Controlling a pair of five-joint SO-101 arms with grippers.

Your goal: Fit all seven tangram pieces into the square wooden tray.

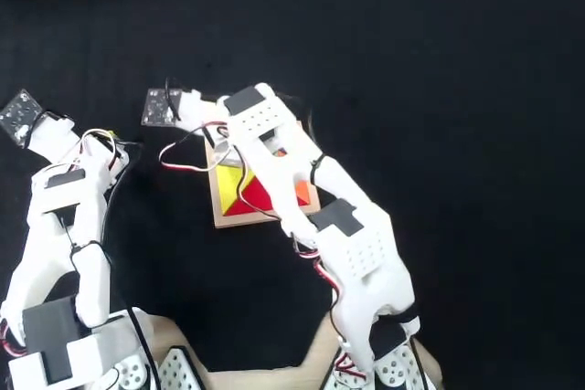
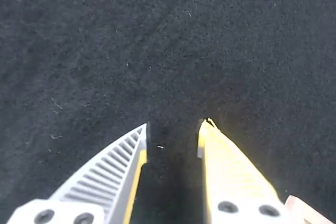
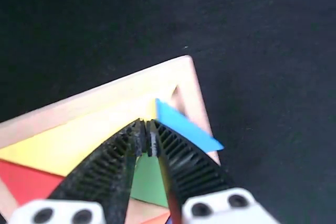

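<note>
From above, my right arm (image 1: 274, 166) covers the square wooden tray (image 1: 218, 214). Left wrist: my left hand (image 2: 176, 129) hangs spread over black surface (image 2: 157, 35). Right wrist: my right hand (image 3: 146, 129), fingertips pressed together, meets the flat blue piece (image 3: 186, 127) tilted across the tray's rim; a push could tip it out.

Surface (image 1: 457, 89) black, plain. Tray (image 3: 105, 95) pale wood. Yellow piece (image 3: 68, 142), red piece (image 3: 26, 182), green piece (image 3: 149, 179), blue piece (image 3: 184, 124), orange piece (image 1: 301, 191): solid colours. Right end effector (image 3: 146, 129) black, ribbed. Left end effector (image 2: 173, 132): one side white ribbed, other yellow.
</note>
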